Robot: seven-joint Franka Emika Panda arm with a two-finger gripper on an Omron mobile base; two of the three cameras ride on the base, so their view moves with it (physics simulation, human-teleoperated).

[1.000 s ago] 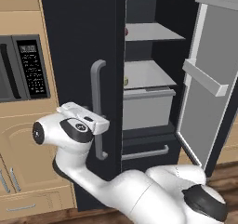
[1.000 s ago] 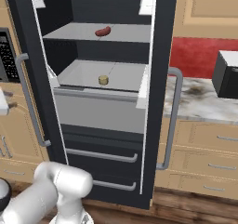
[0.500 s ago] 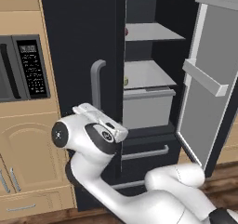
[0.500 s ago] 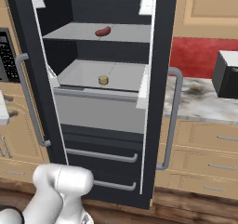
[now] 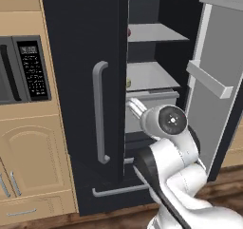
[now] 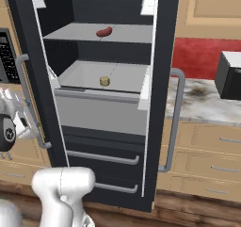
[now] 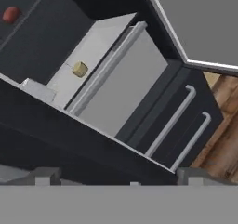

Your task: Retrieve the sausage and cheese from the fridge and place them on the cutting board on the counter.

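Observation:
The black fridge (image 6: 162, 56) has both upper doors standing open. On its upper shelf lies the reddish sausage (image 6: 104, 31), which sits at the top left of the hand view (image 7: 10, 14). One shelf lower rests the small yellow cheese (image 6: 104, 81), also in the hand view (image 7: 80, 69). My gripper (image 7: 118, 175) is open and empty, in front of the opening at about drawer-top height, well short of both foods. From the base it sits by the left door's edge (image 5: 134, 106), at the far left of the right base view (image 6: 18, 117). The marble counter (image 6: 207, 99) runs right of the fridge. The cutting board is out of view.
The left fridge door (image 5: 85, 81) with its grey handle (image 5: 99, 114) stands close beside my hand. The right door (image 5: 213, 81) hangs open with inner bins. Two lower drawers (image 6: 101, 158) are closed. A black wall oven (image 5: 23, 69) is on the left, and a dark appliance (image 6: 230, 75) sits on the counter.
My arm has swung right, from in front of the left door's handle to the fridge opening. The gripper has stayed open. The foods have not moved.

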